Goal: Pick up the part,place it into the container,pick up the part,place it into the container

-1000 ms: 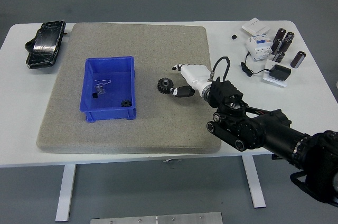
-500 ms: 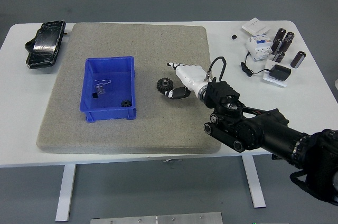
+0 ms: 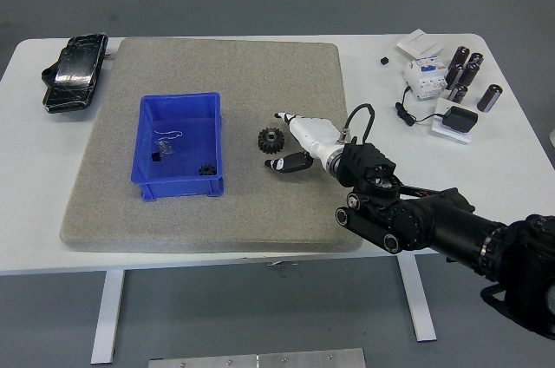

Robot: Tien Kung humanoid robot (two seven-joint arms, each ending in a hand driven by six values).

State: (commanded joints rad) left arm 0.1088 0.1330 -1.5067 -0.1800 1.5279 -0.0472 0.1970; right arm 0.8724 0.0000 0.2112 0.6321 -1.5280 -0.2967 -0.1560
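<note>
A black gear (image 3: 271, 140) lies on the grey mat (image 3: 243, 73) just right of the blue container (image 3: 179, 145). My right hand (image 3: 282, 141) has come in from the lower right, its white fingers (image 3: 290, 121) spread around the gear's right side, thumb (image 3: 290, 163) below it. The fingers are open and hold nothing; they stand beside the gear, and I cannot tell if they touch it. Inside the container lie a small black gear (image 3: 206, 169), a tiny black piece (image 3: 157, 156) and a bit of wire (image 3: 168, 137). My left hand is out of sight.
A black case (image 3: 73, 71) rests on the table's far left. At the far right are dark cylinders (image 3: 466, 75), a white electrical unit (image 3: 424, 75), a black adapter with cable (image 3: 455, 119) and a white box (image 3: 418, 42).
My right hand moved left toward the gear, then dropped slightly lower, its thumb now below the gear. The gear has not moved.
</note>
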